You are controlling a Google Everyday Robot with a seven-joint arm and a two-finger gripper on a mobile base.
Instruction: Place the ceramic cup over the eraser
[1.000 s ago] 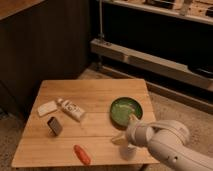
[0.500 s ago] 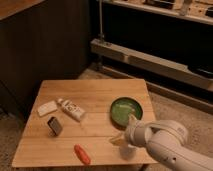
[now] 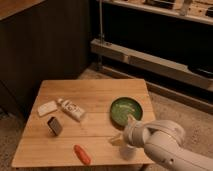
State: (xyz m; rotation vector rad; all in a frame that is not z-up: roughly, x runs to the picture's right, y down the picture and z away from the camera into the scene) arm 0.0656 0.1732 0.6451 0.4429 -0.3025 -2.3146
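Observation:
The eraser (image 3: 47,107), a flat white block, lies at the left of the wooden table (image 3: 100,92). A small whitish cylinder, apparently the ceramic cup (image 3: 128,151), stands near the table's front edge, partly hidden under my arm. My gripper (image 3: 121,134) is over the front right of the table, just above and beside the cup and below the green bowl (image 3: 125,110). It is open and does not hold the cup.
A white printed tube (image 3: 72,110) lies right of the eraser. A dark upright block (image 3: 55,125) stands in front of them. An orange-red object (image 3: 82,154) lies near the front edge. Metal shelving (image 3: 150,62) runs behind the table.
My gripper and arm have shifted slightly left along the table's front right. Nothing else on the table has moved.

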